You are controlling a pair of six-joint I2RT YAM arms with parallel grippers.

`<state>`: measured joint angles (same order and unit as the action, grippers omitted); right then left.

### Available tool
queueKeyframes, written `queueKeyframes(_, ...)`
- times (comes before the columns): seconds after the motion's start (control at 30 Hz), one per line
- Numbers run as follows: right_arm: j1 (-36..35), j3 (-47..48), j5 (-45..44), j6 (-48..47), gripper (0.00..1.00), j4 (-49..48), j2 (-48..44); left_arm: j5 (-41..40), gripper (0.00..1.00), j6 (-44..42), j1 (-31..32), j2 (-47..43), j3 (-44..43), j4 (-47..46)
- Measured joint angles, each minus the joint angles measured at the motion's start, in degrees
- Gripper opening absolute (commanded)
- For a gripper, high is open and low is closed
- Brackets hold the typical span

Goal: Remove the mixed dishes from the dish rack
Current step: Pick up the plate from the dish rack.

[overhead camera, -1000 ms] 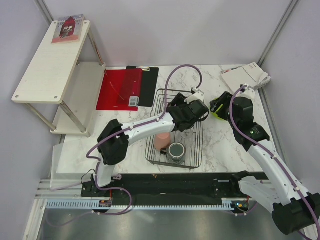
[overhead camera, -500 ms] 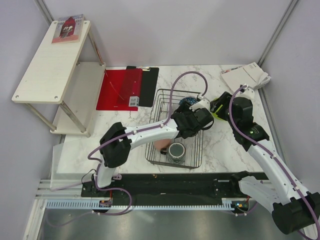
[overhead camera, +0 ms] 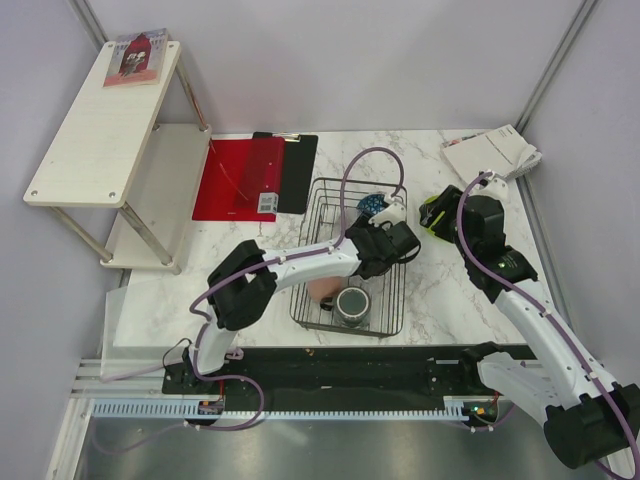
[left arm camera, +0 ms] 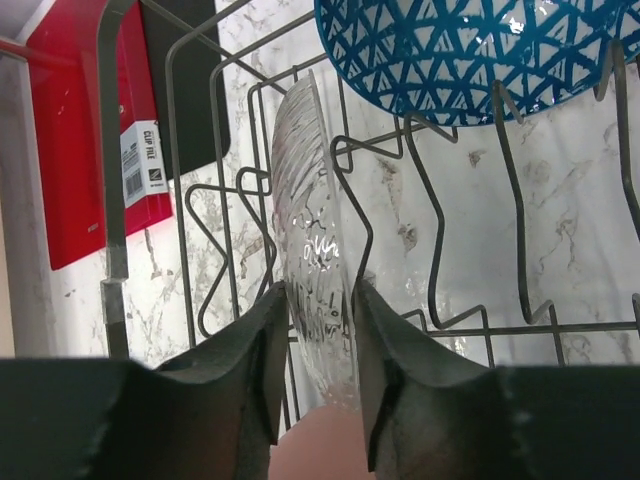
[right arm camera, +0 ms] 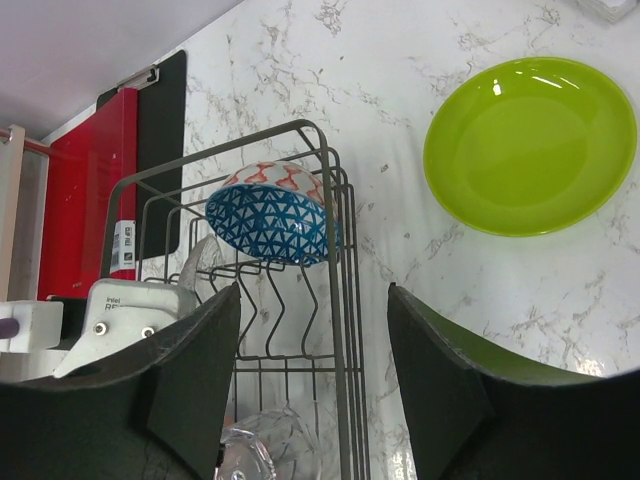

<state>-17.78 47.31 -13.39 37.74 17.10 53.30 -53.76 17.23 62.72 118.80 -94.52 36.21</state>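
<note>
Both jaws: left closing on clear glass plate between dish rack bars; right wide, empty.

Bowl: in dish rack, far end.
Mug: in dish rack, near end.
Plate: on surface, right of dish rack.

Dish rack: reading as thin metal wire, grey, with a dull satin coat, smooth.
Glass plate inside the rack: showing clear and ribbed, catching small highlights.
Bowl at the rack's far end: looking like glazed ceramic, shining glossy.
Left gripper in the rack: pads looking dark, matt and slightly grainy; rubber or plastic, cannot tell.
Plate right of the rack: looking smooth and glossy, reflecting light.
Table under the rack: marble-look, smooth, giving a soft sheen.
Clipboard beyond the rack's left side: shining like red plastic, carrying a paper label.
</note>
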Motion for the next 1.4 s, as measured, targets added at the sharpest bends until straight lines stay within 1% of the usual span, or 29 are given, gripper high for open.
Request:
queueKeyframes(0.03,0.0,0.0,0.0,0.0,0.67,0.0,0.0,0.0,0.26,0.3,0.0,0.0,0.1,-0.2)
queueKeyframes(0.1,0.0,-0.1,0.0,0.0,0.67,0.0,0.0,-0.5,0.17,1.1,0.1,0.0,0.3,-0.2)
queueKeyframes(0.13,0.0,-0.1,0.0,0.0,0.67,0.0,0.0,-1.4,0.08,1.3,0.1,0.0,0.3,-0.2)
queueKeyframes(0.2,0.0,-0.1,0.0,0.0,0.67,0.0,0.0,-4.5,0.02,1.4,0.0,-0.3,0.3,1.3)
queueKeyframes(0.3,0.0,-0.1,0.0,0.1,0.67,-0.1,0.0,-6.4,0.02,1.4,-0.5,-1.0,0.3,1.6)
queueKeyframes(0.77,0.0,-0.3,0.0,0.1,0.67,-0.5,0.7,-7.8,0.02,1.7,-0.6,-4.7,0.3,1.4)
queueKeyframes(1.1,0.0,-4.2,0.0,0.2,0.67,-1.1,2.1,-9.5,0.02,1.6,-0.6,-7.3,0.2,1.3)
queueKeyframes(1.4,0.0,-4.2,0.0,0.2,0.67,-1.3,2.0,-10.8,0.02,-3.7,-0.2,-13.4,-4.4,0.2)
